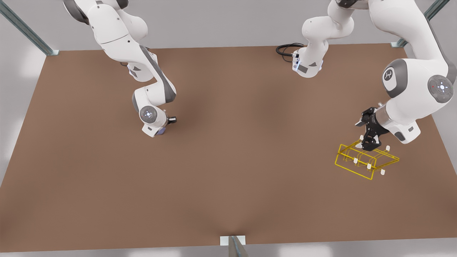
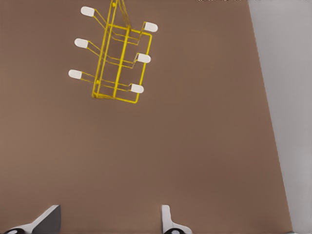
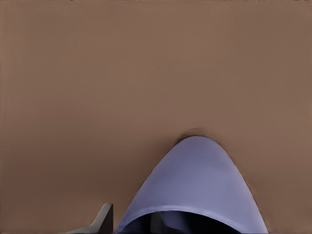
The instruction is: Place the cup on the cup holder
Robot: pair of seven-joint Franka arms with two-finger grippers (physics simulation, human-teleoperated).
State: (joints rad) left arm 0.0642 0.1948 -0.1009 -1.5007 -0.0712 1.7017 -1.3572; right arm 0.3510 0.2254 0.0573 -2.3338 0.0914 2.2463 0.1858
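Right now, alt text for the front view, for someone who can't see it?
Two white arms reach over a brown table. At the front view's left, the right claw is down at a lavender cup, mostly hidden behind it. At the front view's right, the left claw hangs over a yellow cup holder with white-tipped pegs.

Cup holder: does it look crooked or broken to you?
Nothing stands out. The cup holder rests whole on the table by the left gripper; the cup is far off at the right gripper.
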